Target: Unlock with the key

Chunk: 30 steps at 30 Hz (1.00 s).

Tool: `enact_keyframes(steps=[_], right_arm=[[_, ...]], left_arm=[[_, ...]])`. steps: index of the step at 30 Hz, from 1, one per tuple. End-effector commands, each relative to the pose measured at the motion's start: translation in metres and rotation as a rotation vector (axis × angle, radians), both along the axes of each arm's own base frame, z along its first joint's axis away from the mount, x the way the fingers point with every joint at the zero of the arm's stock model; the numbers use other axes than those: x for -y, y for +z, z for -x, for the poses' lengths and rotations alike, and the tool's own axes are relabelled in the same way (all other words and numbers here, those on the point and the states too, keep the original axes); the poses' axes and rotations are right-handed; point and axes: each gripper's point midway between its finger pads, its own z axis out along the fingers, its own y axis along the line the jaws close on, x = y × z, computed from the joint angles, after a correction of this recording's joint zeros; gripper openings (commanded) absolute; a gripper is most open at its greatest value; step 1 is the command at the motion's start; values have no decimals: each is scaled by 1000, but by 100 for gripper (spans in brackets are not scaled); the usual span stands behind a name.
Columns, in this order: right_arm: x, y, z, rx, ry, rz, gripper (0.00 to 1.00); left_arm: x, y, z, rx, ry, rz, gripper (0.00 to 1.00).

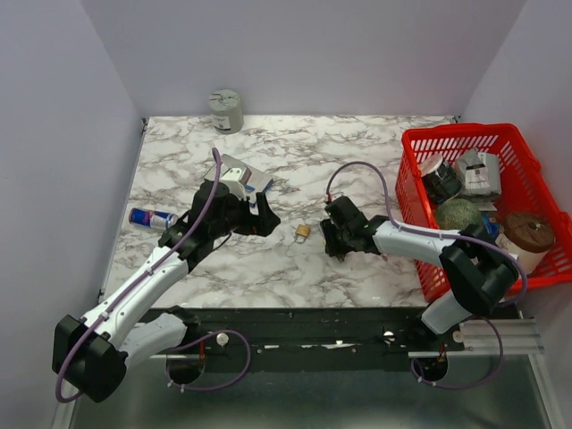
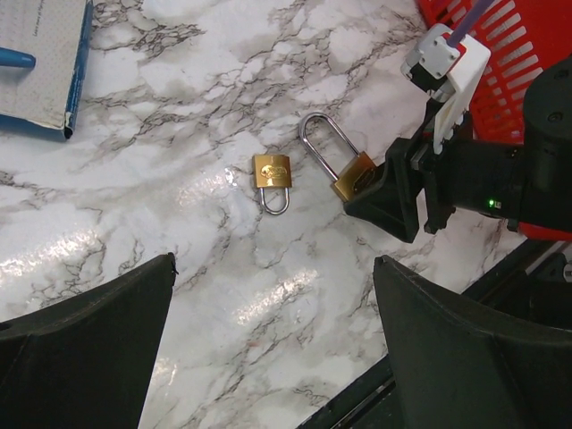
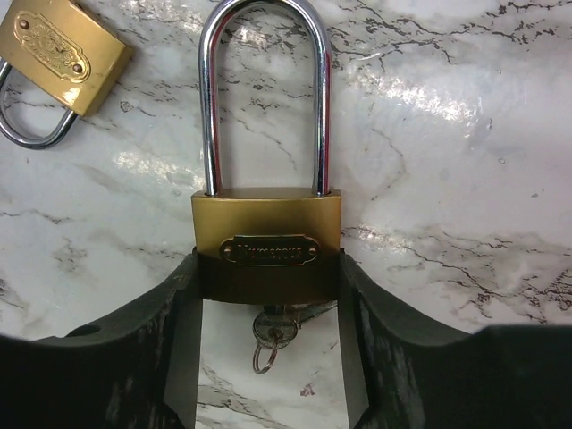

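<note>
Right fingers (image 3: 165, 349) clamp the lock (image 3: 268, 237), key (image 3: 273, 331) in its base.
The lock lies flat on the marble worktop (image 2: 268, 313), its brass body pinched on both sides. The key sticks out of its underside, between the fingers. A small lock (image 2: 272, 171) lies near it, not touching. The left fingers (image 2: 89, 344) hang wide open above, holding nothing.
</note>
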Motion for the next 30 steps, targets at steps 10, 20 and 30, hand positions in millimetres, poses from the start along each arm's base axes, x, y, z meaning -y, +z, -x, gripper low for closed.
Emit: enact_keyframes(steps=[10,20,30], right_arm=[[-45,40,18,109,78,-268,1],[-61,87,29,272,77,-375,1],[-76,113,36,333,107,-447,1]], left_arm=[[45,3,3,-67,27,430,94],[78,-33,3,-155,27,399,93],[100,-53,12,-203,44,382,88]])
